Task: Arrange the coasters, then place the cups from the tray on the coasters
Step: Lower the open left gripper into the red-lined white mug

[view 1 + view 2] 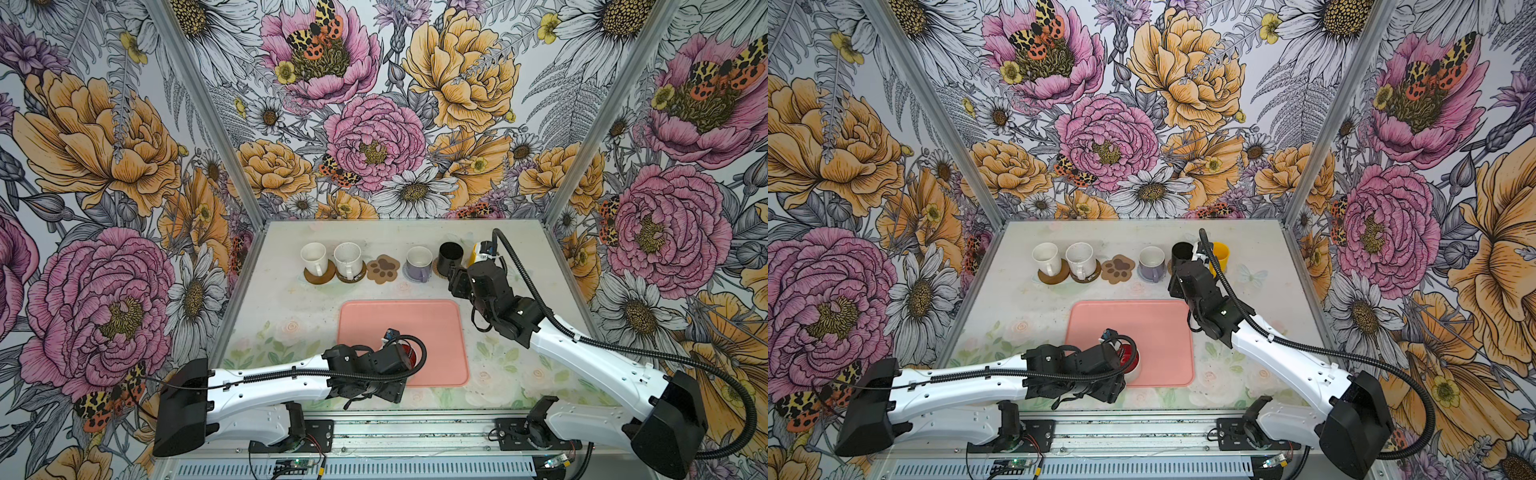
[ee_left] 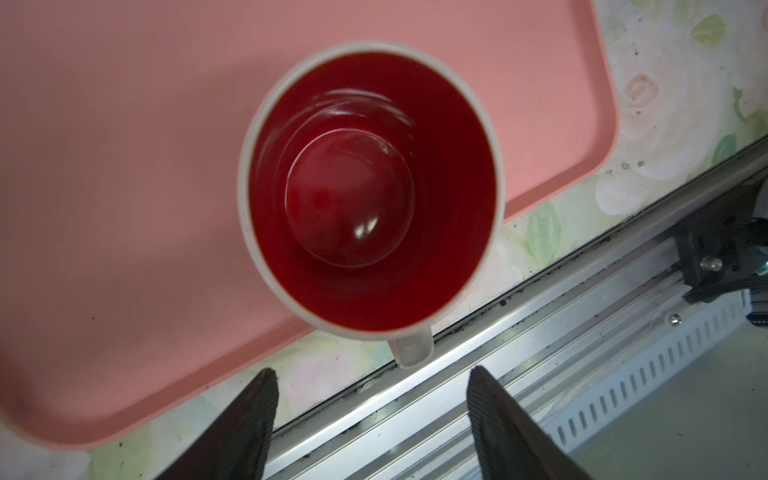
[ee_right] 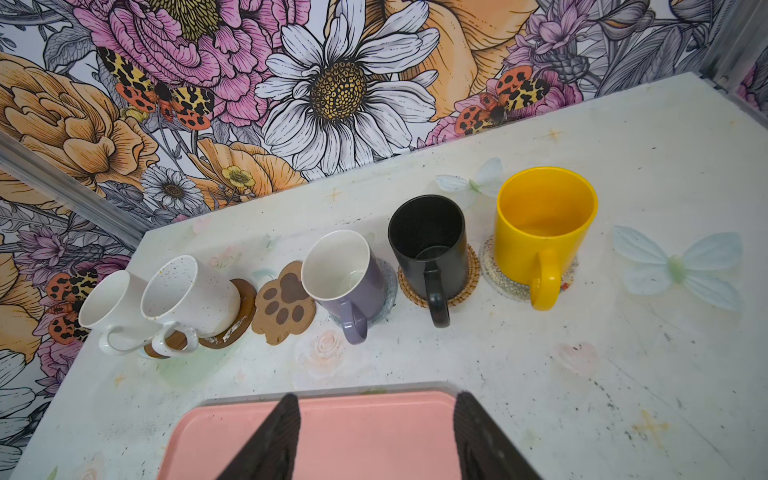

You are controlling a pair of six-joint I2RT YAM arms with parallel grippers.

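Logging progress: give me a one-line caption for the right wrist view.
Five mugs on coasters; paw-print coaster between speckled mug and lavender mug bare; right end effector open above the tray.

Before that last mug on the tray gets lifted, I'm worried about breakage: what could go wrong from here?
1. The red-lined mug stands near the tray front edge, its handle facing the open left fingers. A pinch on the handle alone could tip it.
2. The only free coaster, paw-shaped, lies tight between the speckled mug and the purple mug, so setting down there could knock either.
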